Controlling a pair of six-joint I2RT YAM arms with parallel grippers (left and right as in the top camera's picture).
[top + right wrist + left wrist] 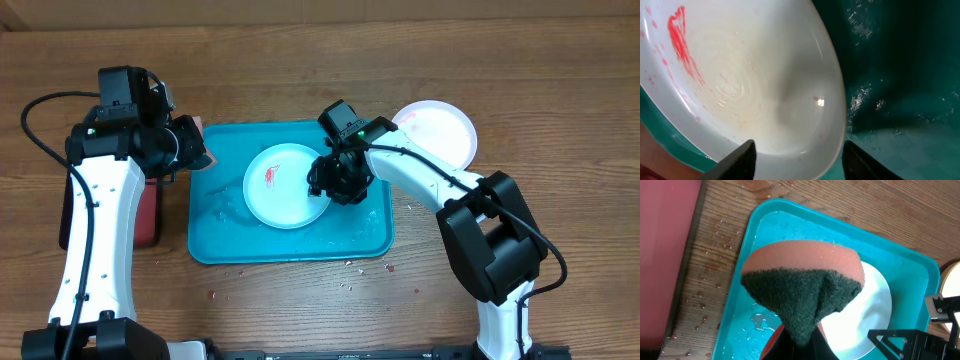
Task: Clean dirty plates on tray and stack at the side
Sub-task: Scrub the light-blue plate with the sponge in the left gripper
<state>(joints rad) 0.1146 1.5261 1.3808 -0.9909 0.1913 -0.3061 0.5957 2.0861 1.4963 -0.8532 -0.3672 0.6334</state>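
The tray point(215, 235) lies flat around the middle of the tabletop point(560, 60), with water drops and small crumbs on its floor. On it, about at its middle, sits a white plate point(285, 195) with a red smear point(680, 42) on the left part of its inside.

The right fingers point(340, 185) are down at this plate's right edge. In the right wrist view they stand well apart, with the plate's rim running between them, one finger over the plate and the other over the wet tray floor. They are not pressed on the rim.

The left fingers point(188, 150) hang over the far left corner of the tray, clamped on a sponge point(805, 265), which has an orange body and a dark green scouring face.

A second plate point(440, 135), pale with a pinkish inside, rests on the bare wood toward the far right, apart from the tray. A red tray point(148, 215) with a dark rim lies near the left edge, partly under the left arm.
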